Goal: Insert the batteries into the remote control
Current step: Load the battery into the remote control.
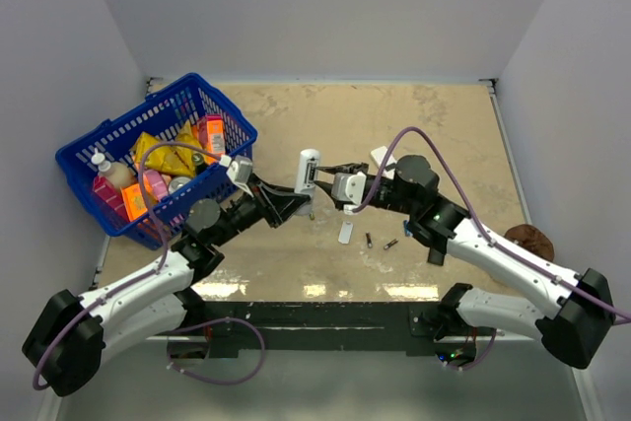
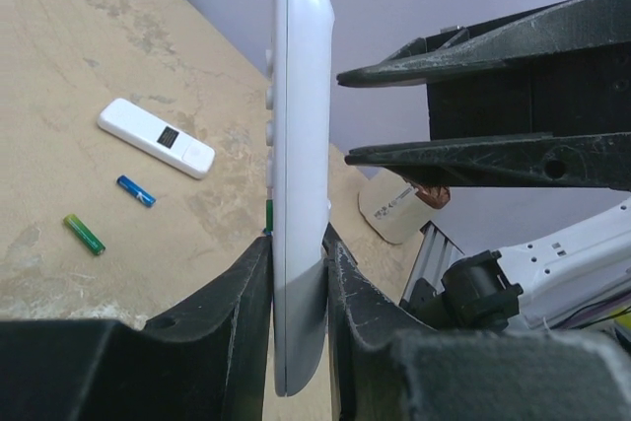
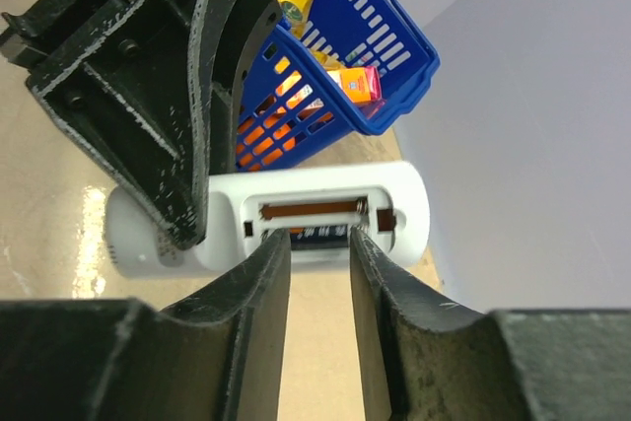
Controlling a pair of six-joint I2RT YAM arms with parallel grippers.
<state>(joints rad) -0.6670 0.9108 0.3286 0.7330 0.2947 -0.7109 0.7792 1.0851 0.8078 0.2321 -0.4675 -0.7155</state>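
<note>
barely — one battery [image 3: 320,237] (dark) behind right fingers [image 3: 248,327]

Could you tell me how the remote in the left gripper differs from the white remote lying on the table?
The held remote stands upright, clamped in the left gripper; the table remote lies flat on the table. The table remote has a dark window; the held remote shows none. Both are white.

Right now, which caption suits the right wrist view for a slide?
Left gripper holds the open-backed remote; the open right gripper faces a battery seated inside it.
</note>
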